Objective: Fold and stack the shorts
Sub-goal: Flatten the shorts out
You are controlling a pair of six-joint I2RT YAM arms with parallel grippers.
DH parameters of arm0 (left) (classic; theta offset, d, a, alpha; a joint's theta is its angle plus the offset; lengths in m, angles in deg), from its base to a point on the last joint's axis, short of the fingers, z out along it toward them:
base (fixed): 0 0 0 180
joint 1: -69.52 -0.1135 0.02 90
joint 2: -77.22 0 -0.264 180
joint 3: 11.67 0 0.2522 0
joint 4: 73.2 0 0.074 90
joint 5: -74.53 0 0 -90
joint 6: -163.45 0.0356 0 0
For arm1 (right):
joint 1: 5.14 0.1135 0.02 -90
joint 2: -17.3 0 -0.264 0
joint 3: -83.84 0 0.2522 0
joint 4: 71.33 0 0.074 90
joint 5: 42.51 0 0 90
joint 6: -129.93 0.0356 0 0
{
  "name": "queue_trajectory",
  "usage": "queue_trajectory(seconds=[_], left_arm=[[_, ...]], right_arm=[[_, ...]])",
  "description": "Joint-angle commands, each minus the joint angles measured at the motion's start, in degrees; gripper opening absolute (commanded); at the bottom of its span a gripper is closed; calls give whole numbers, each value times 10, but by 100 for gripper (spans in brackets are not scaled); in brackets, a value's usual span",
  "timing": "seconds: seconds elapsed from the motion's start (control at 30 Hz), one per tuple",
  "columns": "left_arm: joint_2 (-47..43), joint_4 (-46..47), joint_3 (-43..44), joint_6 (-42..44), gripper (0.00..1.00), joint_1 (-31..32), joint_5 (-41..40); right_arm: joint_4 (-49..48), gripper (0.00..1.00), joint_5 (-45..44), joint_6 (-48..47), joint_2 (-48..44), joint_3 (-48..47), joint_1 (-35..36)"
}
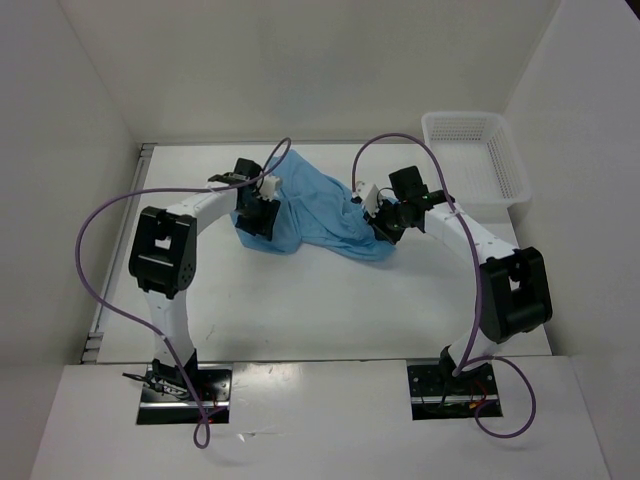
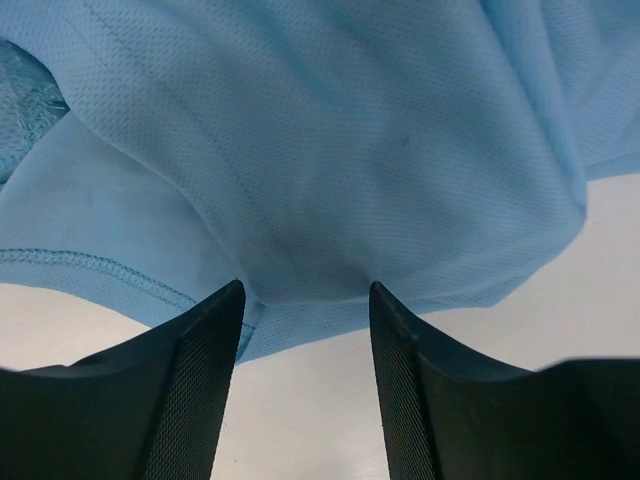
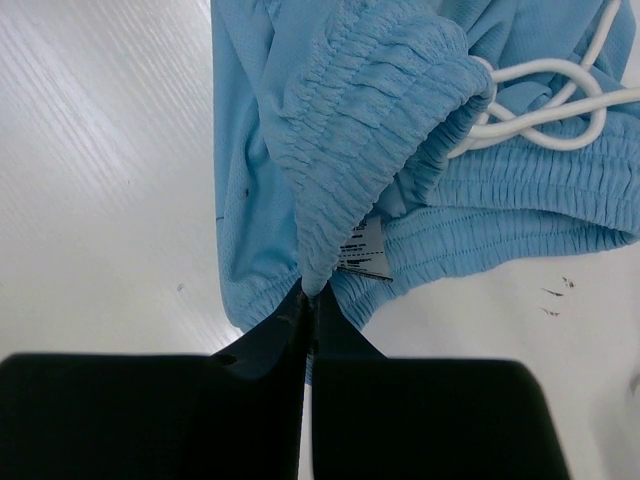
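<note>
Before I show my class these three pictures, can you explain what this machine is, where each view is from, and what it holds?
Two robot arms stand at a table. The wide picture looks down from above; the other two come from cameras on each wrist. Blue shorts lie crumpled on the table, a white basket at its far right corner. The right claw is shut on the waistband. The left claw is open, cloth at its tips.

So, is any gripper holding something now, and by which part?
The right gripper pinches the shorts at the elastic waistband. The left gripper is open against them, gripping nothing.
</note>
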Motion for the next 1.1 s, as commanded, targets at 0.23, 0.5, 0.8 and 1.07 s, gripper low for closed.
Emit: queue_trajectory(seconds=[0.23, 0.5, 0.8, 1.07], left_arm=[[46, 9, 18, 2, 56, 7, -33], [40, 3, 27, 2, 14, 13, -26], [0, 20, 193, 2, 0, -16, -145], [-77, -11, 341, 2, 0, -97, -166]], right_arm=[[-18, 0, -5, -11, 0, 1, -2], [-24, 0, -10, -16, 5, -10, -2], [-153, 0, -47, 161, 66, -212, -45], [-87, 0, 55, 241, 93, -427, -91]])
